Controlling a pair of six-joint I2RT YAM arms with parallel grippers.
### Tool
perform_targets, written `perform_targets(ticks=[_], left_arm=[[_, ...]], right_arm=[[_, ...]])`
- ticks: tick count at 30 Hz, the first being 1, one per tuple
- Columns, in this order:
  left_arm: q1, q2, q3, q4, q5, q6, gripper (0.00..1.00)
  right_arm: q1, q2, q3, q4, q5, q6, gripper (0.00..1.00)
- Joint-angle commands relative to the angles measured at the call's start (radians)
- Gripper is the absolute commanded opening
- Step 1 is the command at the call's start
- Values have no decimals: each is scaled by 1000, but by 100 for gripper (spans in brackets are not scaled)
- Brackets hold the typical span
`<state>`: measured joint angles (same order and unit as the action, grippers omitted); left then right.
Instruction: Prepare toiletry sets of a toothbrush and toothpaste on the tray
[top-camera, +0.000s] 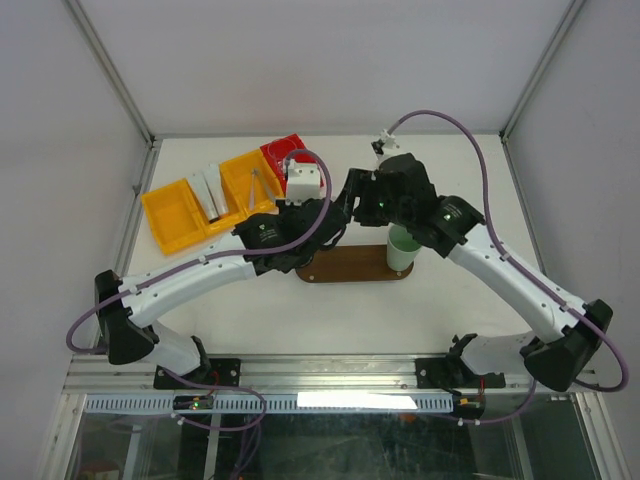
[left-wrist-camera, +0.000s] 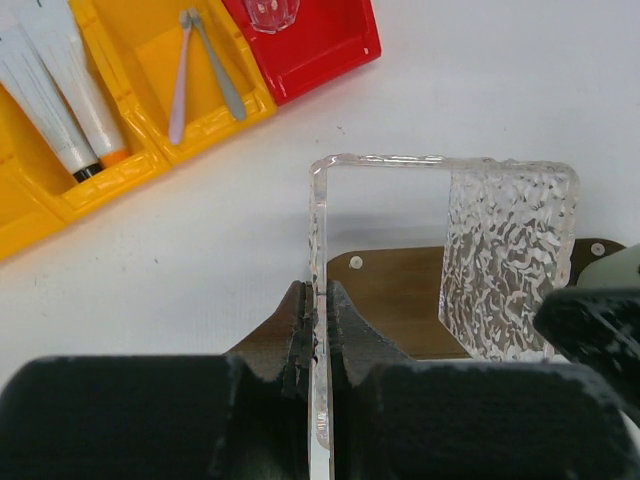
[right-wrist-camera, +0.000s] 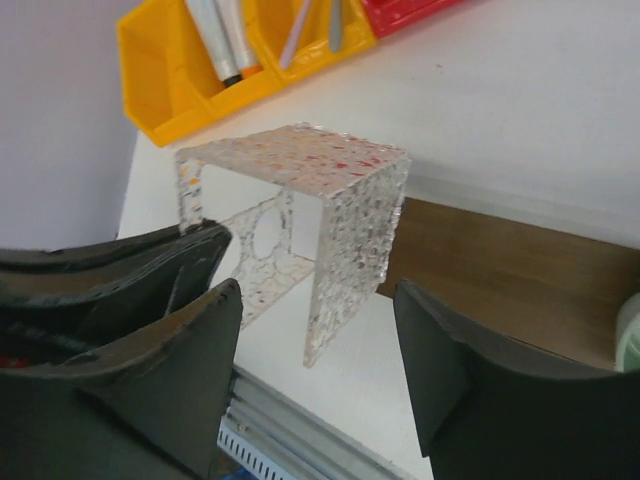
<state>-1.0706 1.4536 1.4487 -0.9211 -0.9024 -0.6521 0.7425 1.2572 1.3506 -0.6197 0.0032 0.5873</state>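
Note:
The dark brown oval tray (top-camera: 350, 270) lies mid-table; it also shows in the left wrist view (left-wrist-camera: 400, 300) and the right wrist view (right-wrist-camera: 500, 270). Pale tubes (left-wrist-camera: 60, 90) and thin sticks (left-wrist-camera: 200, 75) lie in yellow bin compartments, away from the tray. My left gripper (left-wrist-camera: 320, 310) is shut on one wall of a clear textured open-sided holder (left-wrist-camera: 510, 260), held over the tray's left end. My right gripper (right-wrist-camera: 320, 330) is open, and the holder (right-wrist-camera: 350, 220) hangs just ahead of its jaws, untouched. In the top view the arms hide the holder.
A mint-green cup (top-camera: 402, 247) stands on the tray's right end. Yellow bins (top-camera: 175, 215) and a red bin (top-camera: 280, 155) sit at the back left. The two wrists crowd together above the tray's left half.

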Motion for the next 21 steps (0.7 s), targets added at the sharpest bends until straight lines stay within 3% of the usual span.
perform_targets(ticks=[1,5,11,13,15,16,18,20,21], left_arm=[[-17,9,72,-20,-116,-73,0],[-20,22,69,-21,-115,-77,0],[-19,36,89,-23,-99,-75,0],[-20,47,101,-33,-97,-76,0],[-20,51,108,-43,-90,-77,0],[-20,51,112,-48,-85,-78,2],[-20,39,111,-53,-74,-81,20],[-19,13,105,-50,-56,-82,27],[-20,-1,105,-47,-40,-79,31]], right_arm=[[8,39,36,-2,172,42,63],[34,98,44,38,152,53,50],[75,190,82,41,186,60,48],[78,210,84,48,186,63,41],[80,220,84,54,186,65,26],[80,220,83,56,187,66,21],[78,207,66,74,184,64,11],[76,179,45,95,183,58,0],[68,163,33,102,180,57,0]])
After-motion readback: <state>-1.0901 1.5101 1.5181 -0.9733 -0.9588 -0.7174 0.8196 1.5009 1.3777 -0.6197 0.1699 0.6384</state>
